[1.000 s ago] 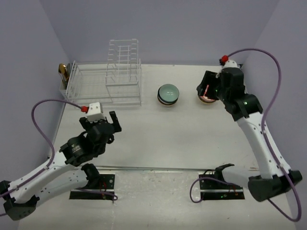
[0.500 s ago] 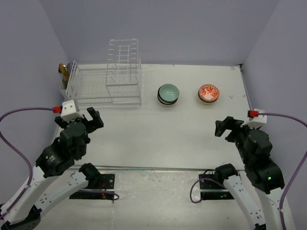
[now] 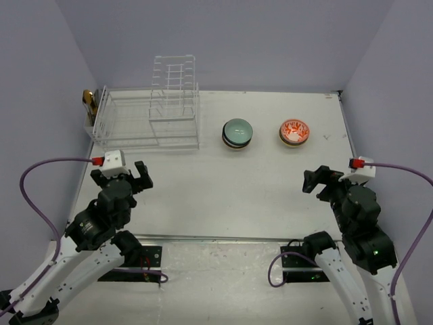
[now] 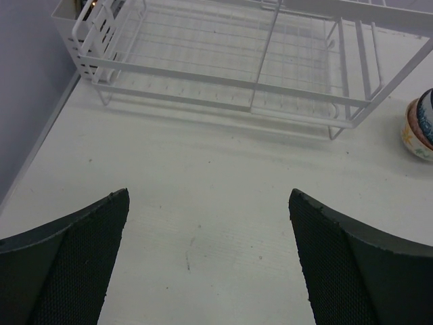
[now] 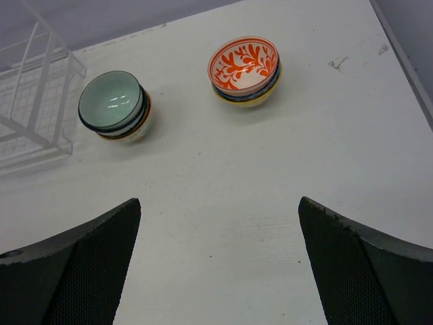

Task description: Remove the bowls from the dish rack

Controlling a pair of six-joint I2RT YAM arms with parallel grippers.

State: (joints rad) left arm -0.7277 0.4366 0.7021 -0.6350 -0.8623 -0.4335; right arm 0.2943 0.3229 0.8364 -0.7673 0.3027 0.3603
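The white wire dish rack point(image 3: 147, 144) stands at the far left, and no bowl shows in its basket point(image 4: 230, 81). Two stacks of bowls sit on the table to its right. One has a teal bowl point(image 3: 237, 131) on top, the other an orange-patterned bowl point(image 3: 295, 131). In the right wrist view the teal bowl point(image 5: 111, 103) and the orange bowl point(image 5: 244, 68) lie well ahead of my open right gripper point(image 5: 220, 203). My left gripper point(image 4: 208, 203) is open over bare table, short of the rack. Both grippers point(image 3: 120, 175) point(image 3: 327, 181) hover near the front edge with nothing between their fingers.
A small golden-brown object point(image 3: 88, 101) sits at the rack's left end. The rack's tall slotted tower point(image 3: 174, 81) rises at its right side. Purple walls close in the table on three sides. A purple cable loops out from each arm.
My right gripper let go at the orange bowl stack, opened, and pulled back to the near right. My left arm drew back to the left, then shifted slightly right.
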